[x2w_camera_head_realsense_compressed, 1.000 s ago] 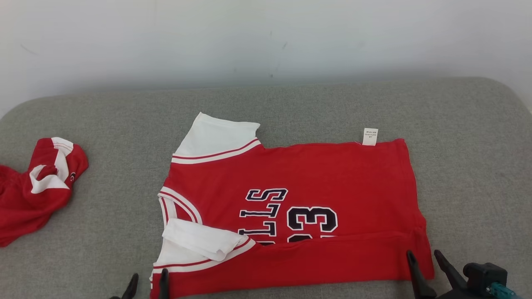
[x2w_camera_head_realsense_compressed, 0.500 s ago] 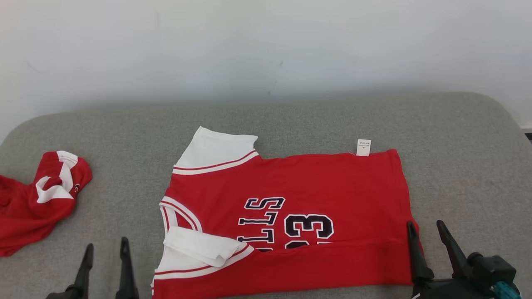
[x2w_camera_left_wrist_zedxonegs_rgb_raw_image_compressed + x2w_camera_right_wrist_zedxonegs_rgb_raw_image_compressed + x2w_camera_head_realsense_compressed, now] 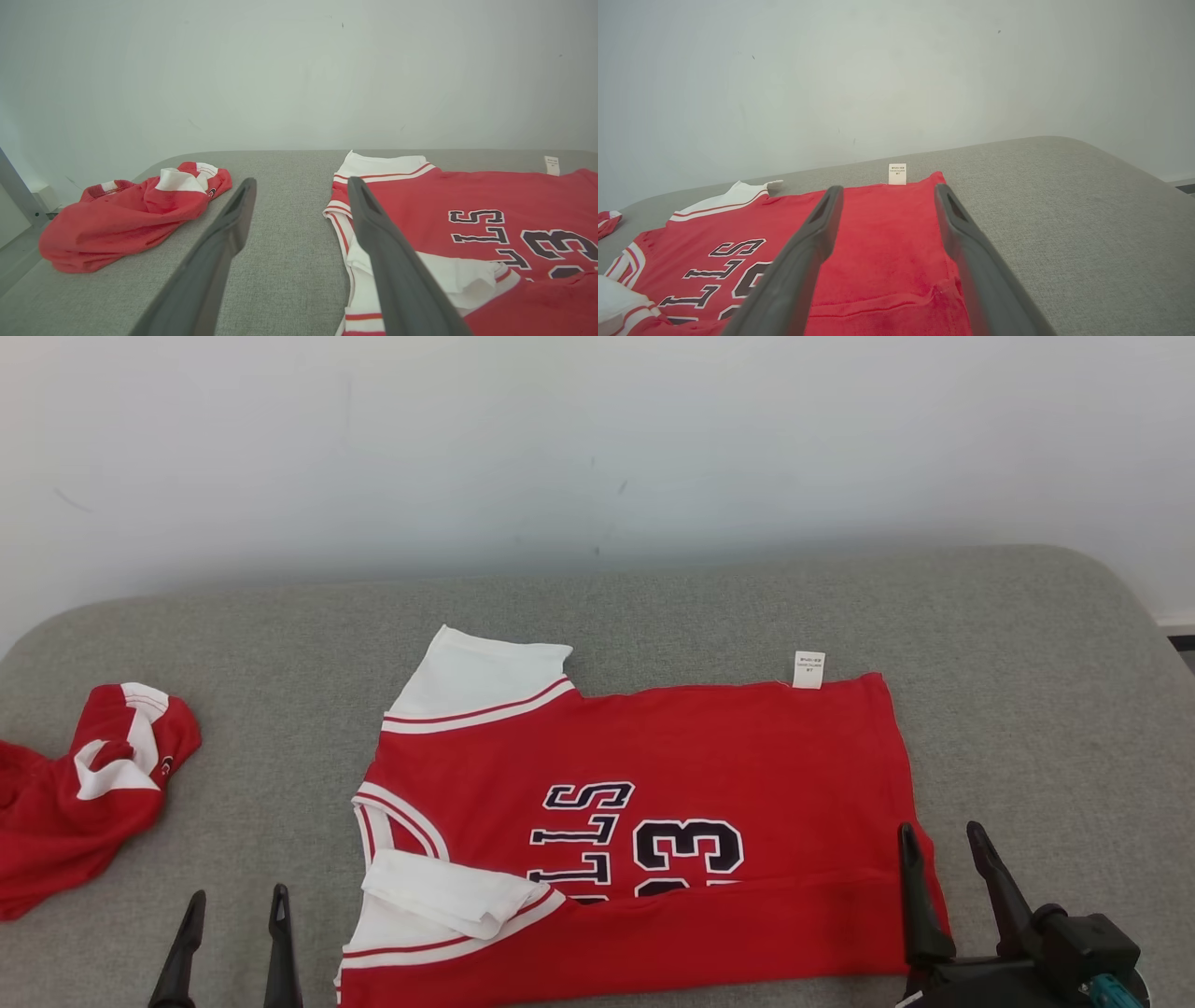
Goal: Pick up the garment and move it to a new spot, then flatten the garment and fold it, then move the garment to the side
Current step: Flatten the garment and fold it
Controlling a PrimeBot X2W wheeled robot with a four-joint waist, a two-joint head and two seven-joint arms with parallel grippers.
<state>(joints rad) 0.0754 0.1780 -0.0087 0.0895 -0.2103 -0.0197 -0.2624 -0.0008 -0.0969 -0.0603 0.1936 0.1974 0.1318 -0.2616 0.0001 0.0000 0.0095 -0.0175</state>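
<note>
The garment (image 3: 653, 756) is a red jersey with white sleeves and dark lettering, spread flat on the grey cushion (image 3: 1046, 709). Its near long edge is folded up over the numbers. My left gripper (image 3: 236, 896) stands open over bare cushion just left of the jersey's collar end, holding nothing. In the left wrist view the left gripper (image 3: 301, 182) frames grey fabric, with the garment (image 3: 467, 205) to its right. My right gripper (image 3: 938, 831) is open at the jersey's near right corner. Seen from the right wrist, the right gripper (image 3: 888, 189) hovers over the garment (image 3: 882, 233) with nothing between its fingers.
A second red and white garment (image 3: 84, 793) lies crumpled at the cushion's far left, also seen as a crumpled heap (image 3: 126, 214) from the left wrist. A pale wall (image 3: 597, 429) rises behind the cushion. Bare cushion lies to the right of the jersey.
My left gripper has moved left, off the jersey's near left corner onto bare cushion. The right gripper's fingers stand a little wider. The head view has tilted.
</note>
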